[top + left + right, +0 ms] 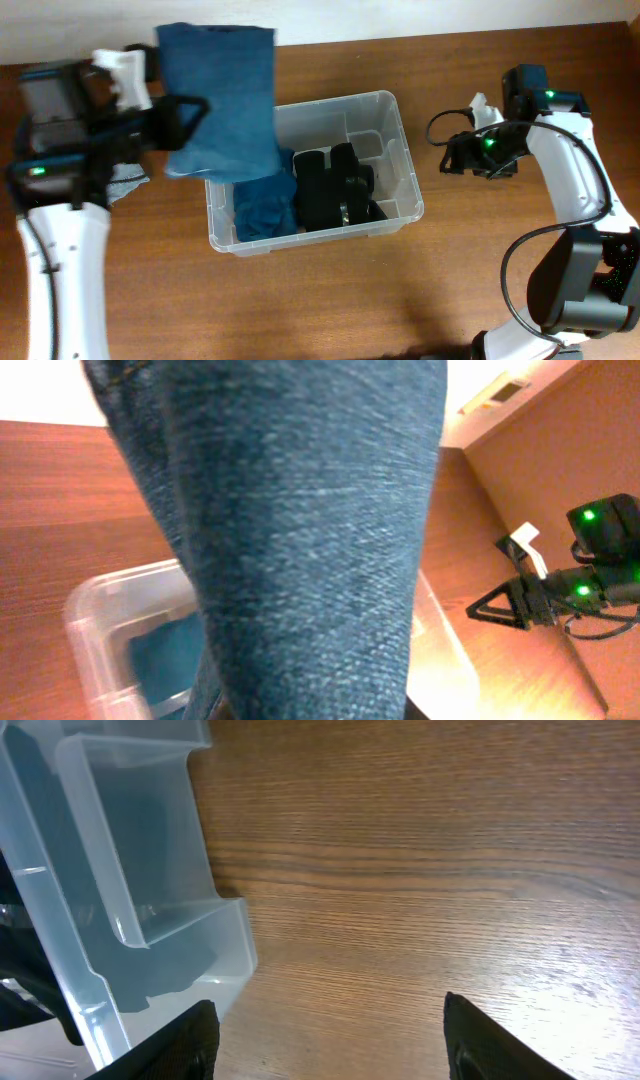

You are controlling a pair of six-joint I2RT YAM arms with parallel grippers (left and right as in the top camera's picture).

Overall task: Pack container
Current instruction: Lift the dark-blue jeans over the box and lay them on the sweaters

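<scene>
Denim cloth (300,540) close to the lens, filling the middle of the frame top to bottom.
Clear container (95,610) at 8 o'clock, partly hidden behind the cloth, with blue fabric (165,655) inside. Brown wood table (60,490) at 9 and 2 o'clock. Black right arm (560,590) at 3–4 o'clock, two green lights lit.

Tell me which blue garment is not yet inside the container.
The large denim piece held by the left gripper, hanging above the container's left end. The other blue garment already lies inside, beside the black bundle.
</scene>
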